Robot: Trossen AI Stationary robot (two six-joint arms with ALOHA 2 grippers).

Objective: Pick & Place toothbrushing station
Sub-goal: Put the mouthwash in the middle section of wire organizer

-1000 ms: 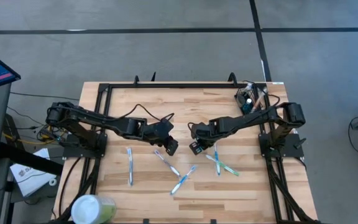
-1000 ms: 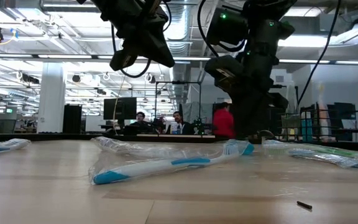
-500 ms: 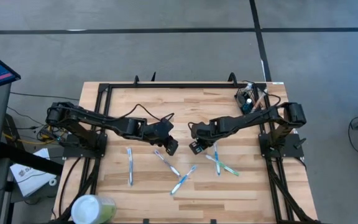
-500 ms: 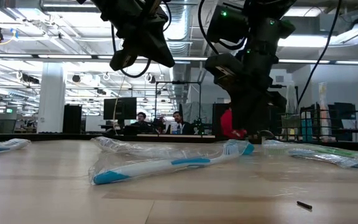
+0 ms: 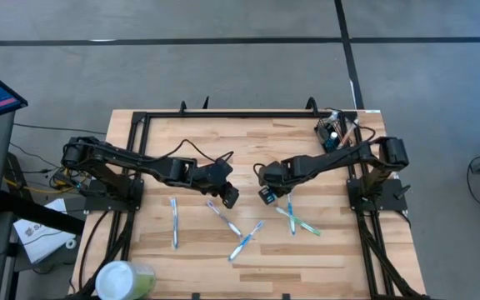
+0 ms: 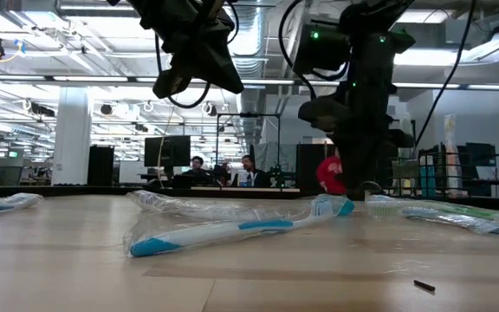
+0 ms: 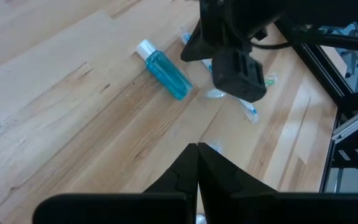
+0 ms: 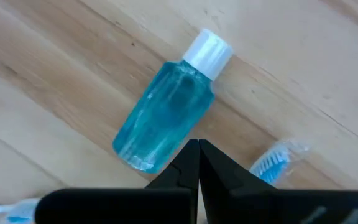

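The toothbrushing station (image 5: 332,132), a small black holder, stands on the table near its far right corner, away from both grippers. A small blue bottle with a white cap (image 8: 166,118) lies on its side on the wood; it also shows in the left wrist view (image 7: 165,70). My right gripper (image 5: 265,196) hangs over this bottle, pointing steeply down, fingers shut (image 8: 197,146) with nothing between them. My left gripper (image 5: 231,197) hovers shut at mid table (image 7: 197,148), slanting down toward the right arm.
Several wrapped toothbrushes lie on the near half of the table (image 5: 174,222) (image 5: 223,218) (image 5: 246,240) (image 5: 294,218), one of them close in the low view (image 6: 232,230). A pale-green cup with a white lid (image 5: 123,280) stands at the near left corner. A black frame (image 5: 248,115) borders the table.
My right gripper has tipped to point more steeply down, and its fingers have swung a little toward the table's right edge. It stays shut.
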